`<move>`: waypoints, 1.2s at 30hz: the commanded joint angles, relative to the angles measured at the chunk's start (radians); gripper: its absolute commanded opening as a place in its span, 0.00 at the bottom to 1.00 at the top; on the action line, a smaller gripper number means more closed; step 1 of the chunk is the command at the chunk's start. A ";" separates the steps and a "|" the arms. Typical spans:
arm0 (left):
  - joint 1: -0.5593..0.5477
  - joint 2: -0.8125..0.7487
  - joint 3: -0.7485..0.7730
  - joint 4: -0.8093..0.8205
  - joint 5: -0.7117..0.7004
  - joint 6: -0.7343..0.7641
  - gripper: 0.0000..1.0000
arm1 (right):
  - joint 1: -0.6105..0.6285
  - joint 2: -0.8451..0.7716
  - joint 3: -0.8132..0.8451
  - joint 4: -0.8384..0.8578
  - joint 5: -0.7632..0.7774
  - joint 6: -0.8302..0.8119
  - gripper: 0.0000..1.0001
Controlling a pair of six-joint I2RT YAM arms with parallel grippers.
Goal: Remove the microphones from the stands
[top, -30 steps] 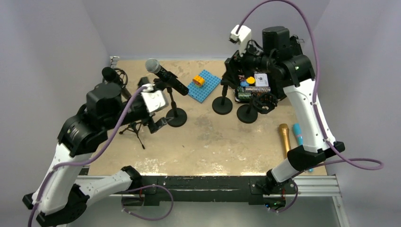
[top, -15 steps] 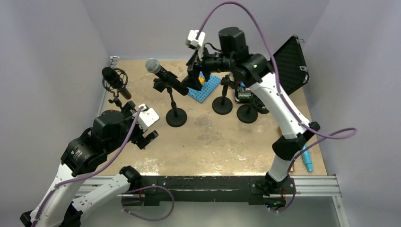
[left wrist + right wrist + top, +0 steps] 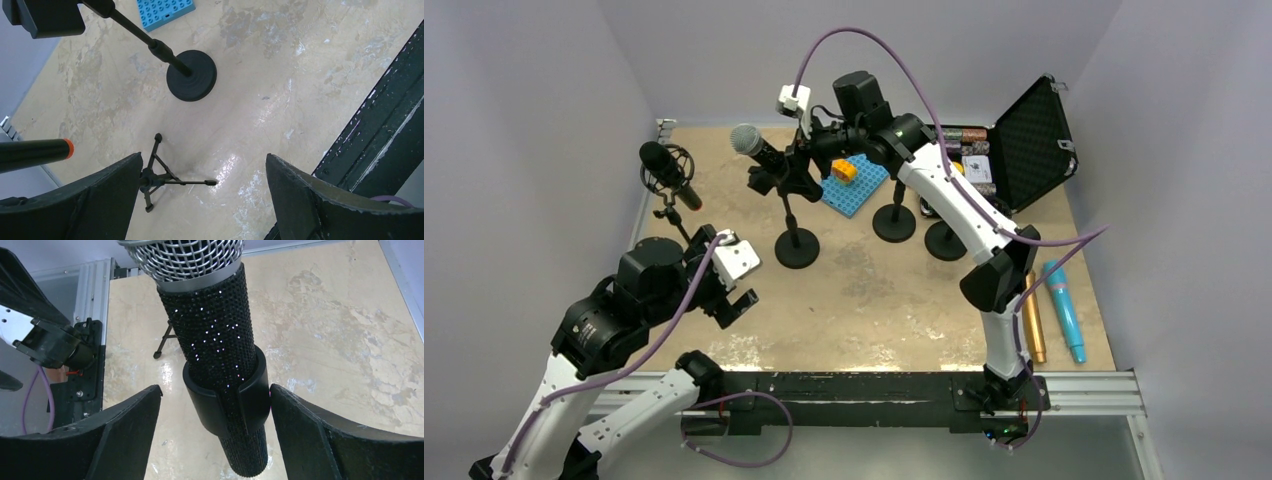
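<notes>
A: From above, our right gripper [image 3: 792, 170] reaches far across to the stand [image 3: 796, 250], arm stretched long. A second ago it hung well right of it.
B: Our left gripper [image 3: 730, 299], jaws apart, has drawn back, nearside of the stand.
A: Left wrist: the stand's base [image 3: 191, 76] lies ahead.
B: Right wrist: our fingers [image 3: 320, 440] spread either side of the microphone [image 3: 212, 340], unclamped. It sits in the stand's clip [image 3: 226, 407].

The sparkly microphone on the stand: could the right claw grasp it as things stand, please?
Probably yes: the open right claw straddles the microphone at its clip, with nothing else between the fingers.
</notes>
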 commanded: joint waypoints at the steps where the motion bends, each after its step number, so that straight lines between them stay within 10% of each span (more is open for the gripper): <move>1: 0.013 0.017 -0.023 0.065 0.032 -0.012 0.96 | 0.010 0.007 0.064 0.040 -0.029 -0.007 0.82; 13: 0.020 0.063 -0.074 0.164 0.181 -0.027 0.97 | 0.005 -0.074 0.016 -0.068 -0.074 -0.111 0.02; 36: 0.019 0.180 -0.159 0.665 0.522 -0.053 0.98 | -0.082 -0.697 -0.807 -0.060 -0.099 -0.359 0.00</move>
